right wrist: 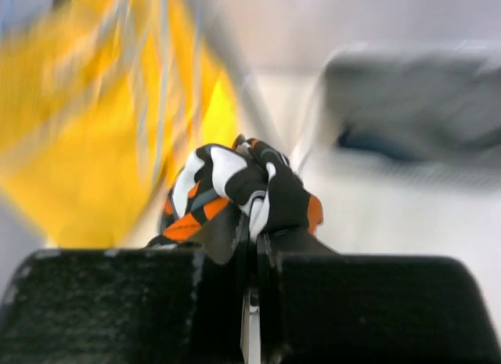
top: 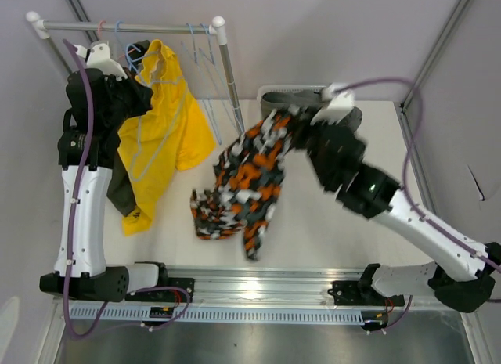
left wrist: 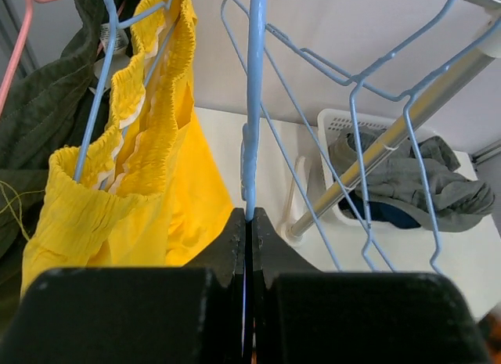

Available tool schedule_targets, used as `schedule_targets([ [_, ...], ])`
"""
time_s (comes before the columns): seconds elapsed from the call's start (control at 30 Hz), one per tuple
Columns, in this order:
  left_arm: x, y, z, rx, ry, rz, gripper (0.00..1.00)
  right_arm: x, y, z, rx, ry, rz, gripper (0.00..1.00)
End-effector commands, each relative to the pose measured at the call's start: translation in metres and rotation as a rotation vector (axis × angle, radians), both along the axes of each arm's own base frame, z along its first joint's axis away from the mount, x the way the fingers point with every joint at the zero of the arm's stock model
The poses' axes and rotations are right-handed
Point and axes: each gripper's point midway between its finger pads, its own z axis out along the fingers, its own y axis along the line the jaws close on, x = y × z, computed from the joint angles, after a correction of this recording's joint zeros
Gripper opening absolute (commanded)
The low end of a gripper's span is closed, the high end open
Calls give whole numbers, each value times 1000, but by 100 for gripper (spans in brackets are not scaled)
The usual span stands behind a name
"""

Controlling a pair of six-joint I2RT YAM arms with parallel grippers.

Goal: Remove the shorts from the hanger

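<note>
My right gripper (top: 296, 116) is shut on the orange-black-white patterned shorts (top: 246, 180), which hang from it above the table; their bunched cloth (right wrist: 243, 184) fills the jaws in the right wrist view. My left gripper (left wrist: 250, 217) is shut on a bare blue hanger (left wrist: 254, 82) off the rail. The bright yellow shorts (top: 160, 129) hang on a blue hanger (left wrist: 98, 90) at the left, also in the left wrist view (left wrist: 149, 176). Olive green shorts (left wrist: 39, 121) hang behind them. Grey shorts (left wrist: 407, 180) over navy blue shorts (left wrist: 387, 215) lie in the white basket (left wrist: 340, 129).
The clothes rail (top: 125, 25) with its upright post (top: 229, 74) stands at the back left, with further empty blue hangers (left wrist: 376, 106) and a pink hanger (left wrist: 19, 35). The basket (top: 270, 94) sits at the back centre. Grey walls enclose the table.
</note>
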Motion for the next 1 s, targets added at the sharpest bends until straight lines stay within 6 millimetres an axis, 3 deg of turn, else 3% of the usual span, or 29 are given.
schedule_targets([
  [0.0, -9, -5, 19, -26, -91, -31, 0, 61, -42, 125, 101, -231, -76, 0],
  [0.07, -13, -3, 13, 6, -81, -30, 0, 92, -48, 156, 106, -286, -80, 0],
  [0.1, -14, -2, 6, 21, -64, -30, 0, 116, -66, 166, 92, -297, -131, 0],
  [0.13, -16, 0, -2, 34, -50, -26, 0, 138, -64, 193, 121, -345, -145, 0],
  [0.2, -22, 4, -1, 51, -63, -10, 0, 168, -75, 210, 124, -378, -161, 0],
  [0.23, -23, 3, -12, 51, -44, -17, 0, 184, -73, 229, 157, -439, -166, 0],
  [0.3, -25, 0, -17, 36, -47, -31, 0, 198, -79, 246, 190, -524, -163, 0],
  [0.37, -26, -2, -15, 17, -58, -34, 0, 216, -77, 242, 216, -551, -136, 0],
  [0.4, -25, -4, -17, 13, -56, -41, 0, 218, -90, 253, 253, -610, -158, 0],
  [0.43, -24, -4, -15, 5, -61, -41, 0, 228, -92, 243, 283, -596, -164, 0],
  [0.47, -24, -5, -14, 1, -65, -46, 0, 230, -99, 248, 315, -631, -167, 0],
  [0.63, -23, -9, -11, -9, -72, -65, 0, 273, -126, 231, 370, -654, -173, 0],
  [0.77, -24, -8, -12, -7, -80, -57, 0, 297, -120, 218, 422, -684, -123, 0],
  [0.87, -18, -8, -16, -7, -66, -57, 0, 322, -104, 175, 380, -588, -101, 0],
  [0.9, -18, -8, -12, -1, -73, -60, 0, 340, -96, 132, 356, -489, -105, 0],
  [0.97, -12, -7, -4, 4, -83, -56, 0, 351, -87, 85, 340, -406, -96, 0],
])
